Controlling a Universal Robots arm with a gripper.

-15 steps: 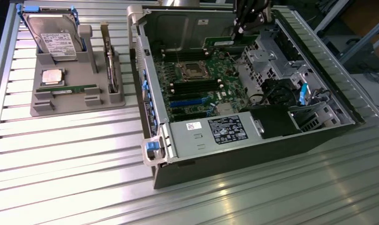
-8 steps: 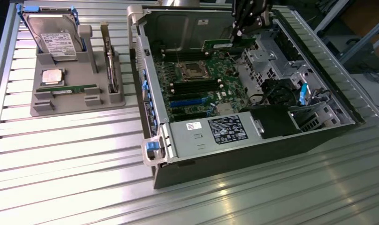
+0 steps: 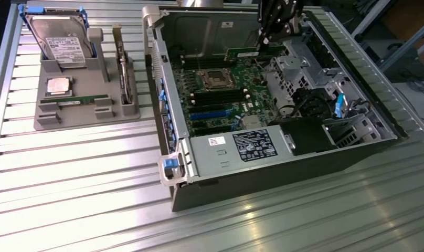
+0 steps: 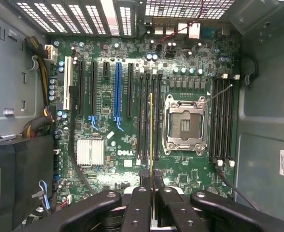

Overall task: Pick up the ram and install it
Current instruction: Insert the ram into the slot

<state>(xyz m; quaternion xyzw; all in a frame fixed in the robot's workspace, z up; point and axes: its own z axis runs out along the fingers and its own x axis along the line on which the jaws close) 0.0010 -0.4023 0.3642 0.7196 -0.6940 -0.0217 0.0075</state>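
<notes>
The slatted metal bench (image 3: 72,199) carried two things that held others. The larger was an open computer case (image 3: 282,176) lying on its side. It held a green motherboard (image 3: 219,113), a grey power-supply box (image 3: 233,152) with a black label at the near end, and black drive bays with loose cables toward the exterior view's right. On the board sat an empty processor socket (image 4: 183,123), with rows of black memory slots (image 4: 143,116) on either side of it.

The smaller was a grey holder (image 3: 79,121), close beside the case on the exterior view's left. A hard drive (image 3: 61,44) in blue rails leaned in its far pocket. An expansion card (image 3: 121,68) stood on edge along the side nearest the case. A twin stick (image 3: 75,98) lay flat in a near groove, and the square processor chip (image 3: 60,85) rested between drive and stick.

The gripper (image 3: 268,44) hung inside the case over the far part of the board. Its fingers (image 4: 163,193) pinched the ram (image 4: 151,130) from both faces. The stick pointed edge-down, lined up along the slots just beside the socket. Its lower edge hung clear above the slots.
</notes>
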